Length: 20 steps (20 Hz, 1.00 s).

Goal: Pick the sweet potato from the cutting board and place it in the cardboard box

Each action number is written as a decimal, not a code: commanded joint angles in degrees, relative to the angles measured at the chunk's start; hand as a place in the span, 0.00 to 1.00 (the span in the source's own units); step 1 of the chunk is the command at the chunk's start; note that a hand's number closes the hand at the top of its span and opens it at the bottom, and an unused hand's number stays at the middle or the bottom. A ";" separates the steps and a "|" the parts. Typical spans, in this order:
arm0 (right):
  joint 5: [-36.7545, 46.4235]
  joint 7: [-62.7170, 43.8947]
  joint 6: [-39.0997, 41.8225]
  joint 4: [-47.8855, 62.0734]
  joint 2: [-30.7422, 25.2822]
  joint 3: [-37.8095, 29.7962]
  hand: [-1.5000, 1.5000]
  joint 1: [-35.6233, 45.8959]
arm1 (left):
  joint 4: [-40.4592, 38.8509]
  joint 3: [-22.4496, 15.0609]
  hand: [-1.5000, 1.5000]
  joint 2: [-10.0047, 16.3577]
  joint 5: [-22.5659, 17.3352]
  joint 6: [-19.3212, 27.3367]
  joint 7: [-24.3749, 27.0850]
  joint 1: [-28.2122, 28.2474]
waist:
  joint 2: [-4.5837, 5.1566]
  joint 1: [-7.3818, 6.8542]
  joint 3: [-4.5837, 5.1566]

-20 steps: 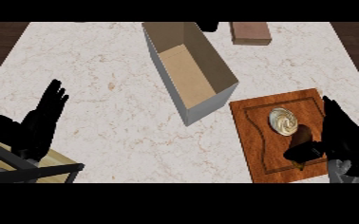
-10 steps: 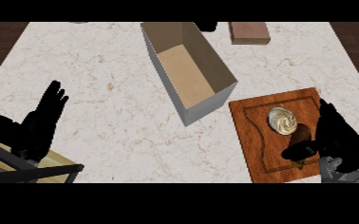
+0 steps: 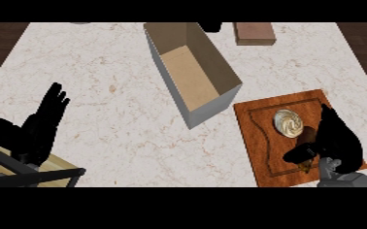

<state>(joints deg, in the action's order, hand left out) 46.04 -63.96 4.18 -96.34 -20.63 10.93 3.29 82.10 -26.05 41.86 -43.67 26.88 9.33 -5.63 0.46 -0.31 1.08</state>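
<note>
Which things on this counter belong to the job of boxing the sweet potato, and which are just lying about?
For the job: sweet potato, cutting board, cardboard box, right hand over the sweet potato.

Lying about: round pale item on the board, brown block, wooden frame, left hand resting open.

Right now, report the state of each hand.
Left hand: open, resting at the left edge, holding nothing.
Right hand: over the sweet potato on the cutting board; whether it grips cannot be told.
</note>
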 commanded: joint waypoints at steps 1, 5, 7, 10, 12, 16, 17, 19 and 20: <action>1.38 -5.87 1.45 0.82 2.45 0.37 0.00 0.50 | 5.32 1.64 0.50 -4.05 -1.29 1.74 -2.10 -6.51 | -0.52 0.73 -1.07; 0.10 -2.67 2.10 2.18 0.97 -3.93 0.00 0.55 | 7.00 0.88 0.50 -4.14 -1.16 2.30 -2.22 -5.71 | -0.56 0.66 -1.11; 2.43 -2.14 -0.73 5.24 3.79 -2.79 0.00 0.56 | 6.16 0.41 0.50 -4.06 -0.13 1.98 -0.79 -4.16 | -0.46 0.24 -1.11; 2.31 -0.30 1.09 4.15 2.71 -3.43 0.00 -1.15 | 5.21 1.57 0.50 -4.71 -1.29 1.55 -1.67 -5.68 | -0.45 0.77 -1.09; 3.95 -2.27 2.66 2.41 3.78 -1.85 0.00 -0.57 | 4.01 1.50 0.50 -5.19 -1.20 0.27 -0.20 -4.99 | -0.47 0.66 -1.03; 5.94 -0.72 1.09 -0.84 4.87 -1.06 0.00 -5.48 | 4.43 1.34 0.50 -4.93 -0.65 1.74 -0.65 -5.24 | -0.64 1.31 -1.04; 7.36 -1.96 1.75 2.21 6.04 -0.48 1.00 -2.19 | 7.15 1.18 0.50 -3.32 -1.07 0.62 -1.39 -4.17 | -0.58 0.24 -1.08; 7.75 1.50 1.66 1.74 5.05 0.16 1.00 -4.52 | 6.69 1.16 0.50 -5.03 -1.01 2.64 -0.86 -4.00 | -0.62 0.52 -1.08; 8.34 0.53 4.22 2.23 4.43 0.37 1.00 -1.58 | 6.71 -0.77 0.50 -6.40 0.49 4.57 -1.31 -5.27 | -0.53 0.51 -1.08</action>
<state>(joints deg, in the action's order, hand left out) 52.34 -60.27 5.32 -94.50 -16.00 9.79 0.09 82.37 -25.98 41.97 -43.70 27.57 9.08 -5.56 0.43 -0.33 1.18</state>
